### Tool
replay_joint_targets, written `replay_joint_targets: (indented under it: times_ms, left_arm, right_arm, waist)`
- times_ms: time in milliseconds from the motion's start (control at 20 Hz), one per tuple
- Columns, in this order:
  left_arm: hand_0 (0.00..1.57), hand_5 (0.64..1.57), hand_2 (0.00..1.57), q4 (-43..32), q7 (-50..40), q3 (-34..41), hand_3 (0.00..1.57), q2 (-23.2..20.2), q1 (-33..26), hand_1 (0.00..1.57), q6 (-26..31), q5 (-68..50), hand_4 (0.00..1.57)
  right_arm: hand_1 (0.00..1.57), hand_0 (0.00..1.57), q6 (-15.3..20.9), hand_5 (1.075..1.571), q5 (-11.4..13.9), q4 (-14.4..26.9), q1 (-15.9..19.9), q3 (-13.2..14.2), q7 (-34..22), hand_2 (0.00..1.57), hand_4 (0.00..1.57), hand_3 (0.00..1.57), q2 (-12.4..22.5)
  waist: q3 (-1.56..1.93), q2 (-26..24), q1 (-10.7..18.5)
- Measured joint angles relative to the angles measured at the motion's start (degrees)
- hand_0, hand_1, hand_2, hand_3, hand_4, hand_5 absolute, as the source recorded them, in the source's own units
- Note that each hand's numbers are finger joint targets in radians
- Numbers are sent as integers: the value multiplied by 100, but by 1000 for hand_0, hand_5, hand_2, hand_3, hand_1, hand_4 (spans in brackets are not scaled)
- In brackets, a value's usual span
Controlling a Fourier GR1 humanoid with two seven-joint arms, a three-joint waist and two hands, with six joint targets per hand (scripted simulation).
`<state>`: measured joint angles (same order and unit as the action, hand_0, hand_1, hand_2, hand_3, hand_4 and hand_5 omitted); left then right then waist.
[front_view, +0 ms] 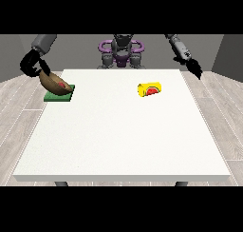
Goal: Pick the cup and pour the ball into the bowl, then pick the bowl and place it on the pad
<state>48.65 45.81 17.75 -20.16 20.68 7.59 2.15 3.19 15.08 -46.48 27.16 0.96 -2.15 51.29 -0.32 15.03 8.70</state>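
Grey walls and pale plank flooring surround a white bench (pixel 123 131). At the frame's upper left, the robot hand (pixel 31 64) at the view's left grips the rim of the brown bowl (pixel 54 82), which is tilted and sits over the green pad (pixel 59 96), a red ball (pixel 62 85) inside. Right of centre the yellow cup (pixel 150 89) lies on its side on the bench, something red printed on its outside. At the upper right, the other robot hand (pixel 194 67) hangs off the bench edge with straight fingers, holding nothing. The bowl's tilt is the risk: released like this, it could rock, tip the ball out, or settle half off the pad.
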Motion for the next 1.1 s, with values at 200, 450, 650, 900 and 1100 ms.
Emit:
replay_joint_targets:
  times_ms: [200,450,650,900,1100]
  left_arm:
    - [0,1173,0,240,15,220,0,-290,90,0,304,-293,888]
    - [0,1176,0,376,131,485,0,-545,44,0,514,-563,865]
    - [0,1185,0,483,80,613,0,-660,-63,0,595,-704,859]
    - [0,1176,0,742,-58,710,0,-721,-257,0,652,-856,852]
    - [0,1193,0,850,-66,797,0,-837,-493,0,828,-979,879]
  right_arm:
    - [1571,1571,442,1556,-102,596,83,421,528,1571,1324,1571,-109]
    - [1571,1571,555,1385,-553,1101,219,984,915,1571,798,1132,-333]
    - [1571,1571,314,1415,-1058,1473,389,1448,904,1494,254,1268,-501]
    - [0,0,27,1238,-1498,1966,672,1922,817,641,0,182,-417]
    - [0,0,-168,1283,-1696,2206,847,2177,787,502,0,0,-181]
  waist:
    - [-27,402,99]
    - [-47,765,41]
    - [-36,786,-21]
    - [19,812,-93]
    - [34,769,-56]
